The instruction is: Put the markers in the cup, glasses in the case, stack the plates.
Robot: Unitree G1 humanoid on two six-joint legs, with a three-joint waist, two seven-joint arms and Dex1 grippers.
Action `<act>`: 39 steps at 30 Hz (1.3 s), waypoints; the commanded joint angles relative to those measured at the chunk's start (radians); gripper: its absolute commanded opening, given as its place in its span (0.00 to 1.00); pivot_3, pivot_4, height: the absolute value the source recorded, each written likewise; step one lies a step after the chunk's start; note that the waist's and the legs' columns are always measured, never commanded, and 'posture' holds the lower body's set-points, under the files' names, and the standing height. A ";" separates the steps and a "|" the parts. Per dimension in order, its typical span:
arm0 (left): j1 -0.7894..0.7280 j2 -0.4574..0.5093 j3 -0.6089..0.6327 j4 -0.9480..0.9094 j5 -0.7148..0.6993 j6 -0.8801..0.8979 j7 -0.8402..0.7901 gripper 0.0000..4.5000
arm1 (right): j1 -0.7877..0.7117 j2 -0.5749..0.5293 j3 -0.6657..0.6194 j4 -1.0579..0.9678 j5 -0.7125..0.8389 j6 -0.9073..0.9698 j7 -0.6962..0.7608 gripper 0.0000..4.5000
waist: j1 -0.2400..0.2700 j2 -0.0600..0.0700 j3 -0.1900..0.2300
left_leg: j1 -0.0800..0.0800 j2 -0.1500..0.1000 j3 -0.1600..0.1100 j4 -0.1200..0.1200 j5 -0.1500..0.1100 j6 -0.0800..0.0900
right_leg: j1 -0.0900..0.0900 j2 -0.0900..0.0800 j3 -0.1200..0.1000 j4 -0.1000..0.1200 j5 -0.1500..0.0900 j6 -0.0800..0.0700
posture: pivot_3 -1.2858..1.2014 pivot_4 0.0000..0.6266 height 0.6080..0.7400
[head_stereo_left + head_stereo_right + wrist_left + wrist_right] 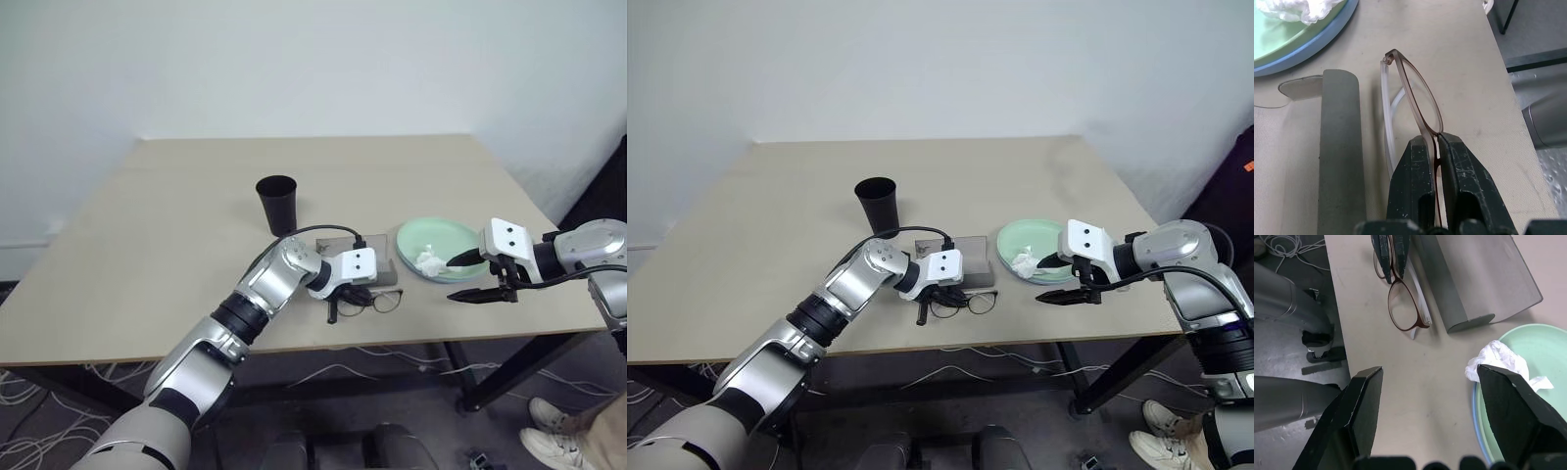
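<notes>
Left hand (1436, 147) pinches glasses (1415, 93) near table's (196, 215) front edge.

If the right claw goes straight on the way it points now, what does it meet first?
Probably the bare table, between the glasses and the tissue on the green plate; depth is unclear.

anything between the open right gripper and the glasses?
No: bare tan tabletop lies between the right gripper and the dark-framed round-lensed glasses, per the right wrist view.

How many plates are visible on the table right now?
2, stacked together right of the grey case: the mint green plate on top holds a white tissue; the light blue plate shows as a rim beneath.
</notes>
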 commanded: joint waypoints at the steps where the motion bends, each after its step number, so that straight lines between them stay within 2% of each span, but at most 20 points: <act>1: -0.019 0.002 0.017 -0.010 -0.003 0.012 -0.030 0.00 | -0.014 -0.008 -0.026 -0.021 0.013 -0.004 -0.006 0.74 | 0.000 0.000 0.000 | 0.000 0.000 0.000 0.000 0.000 0.000 | 0.000 0.000 0.000 0.000 0.000 0.000 | 0.52 0.00 1.00; 6: -0.036 0.005 0.072 -0.050 -0.066 0.049 -0.086 0.00 | -0.025 -0.003 -0.018 -0.009 0.009 -0.012 -0.001 0.74 | -0.001 0.000 0.000 | -0.001 0.000 0.000 -0.001 0.000 0.000 | -0.002 0.000 0.000 0.000 0.000 0.000 | 0.52 0.00 1.00; 16: -0.137 0.018 0.177 0.039 -0.123 0.064 -0.124 0.00 | -0.062 0.011 0.004 0.024 -0.002 -0.034 0.002 0.74 | -0.001 0.000 0.000 | -0.006 0.000 0.000 0.000 -0.001 0.002 | -0.005 0.000 0.000 -0.001 0.001 0.002 | 0.52 0.00 1.00; 22: -0.205 0.043 0.174 0.246 -0.056 -0.127 -0.103 0.00 | -0.074 0.017 0.015 0.036 -0.004 -0.041 0.005 0.74 | -0.001 0.000 0.000 | -0.005 0.000 0.000 0.000 -0.001 0.002 | -0.005 0.000 0.000 -0.001 0.001 0.001 | 0.52 0.00 1.00; 31: -0.243 -0.006 0.196 0.454 -0.006 -0.328 -0.027 0.00 | -0.070 0.023 0.014 0.023 -0.002 -0.035 0.002 0.74 | 0.009 0.000 0.000 | -0.007 -0.001 0.000 0.000 -0.001 0.003 | -0.006 0.000 0.000 -0.001 0.002 0.003 | 0.52 0.00 1.00; 39: -0.290 -0.038 0.245 0.550 -0.008 -0.392 -0.002 0.00 | -0.048 0.016 0.006 -0.005 0.004 -0.022 -0.004 0.74 | 0.020 0.000 0.000 | -0.008 -0.001 0.000 0.000 -0.001 0.003 | -0.007 0.000 0.000 -0.001 0.002 0.003 | 0.52 0.00 1.00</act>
